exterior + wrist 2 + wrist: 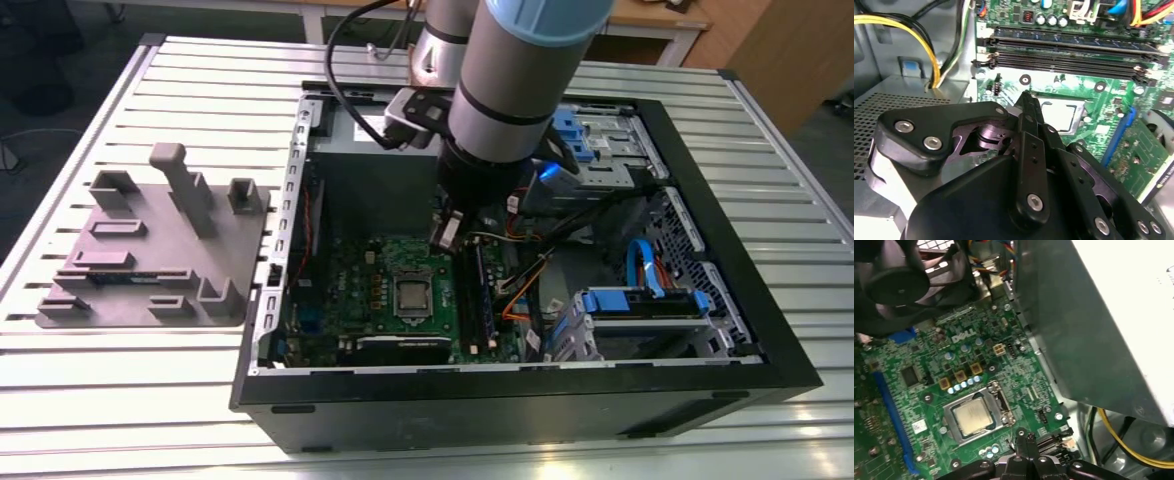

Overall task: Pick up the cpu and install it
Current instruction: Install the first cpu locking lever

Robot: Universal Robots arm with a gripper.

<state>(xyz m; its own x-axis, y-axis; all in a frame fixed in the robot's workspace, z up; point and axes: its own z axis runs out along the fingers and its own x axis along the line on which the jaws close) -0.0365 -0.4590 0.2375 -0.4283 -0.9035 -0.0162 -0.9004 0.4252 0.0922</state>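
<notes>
Cpu already sits flat inside its socket on the green motherboard, so it seems installed. Gripper hangs just above the board, at about 4 o'clock from the chip in the first wrist view, its fingers closed together and holding nothing.

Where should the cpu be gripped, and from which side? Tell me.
Probably by two opposite thin edges, coming straight down from above. The cpu lies flat, metal top up, on the motherboard, with the socket frame close around it, so no sideways approach looks open. The gripper hangs beside it, shut and empty.
</notes>
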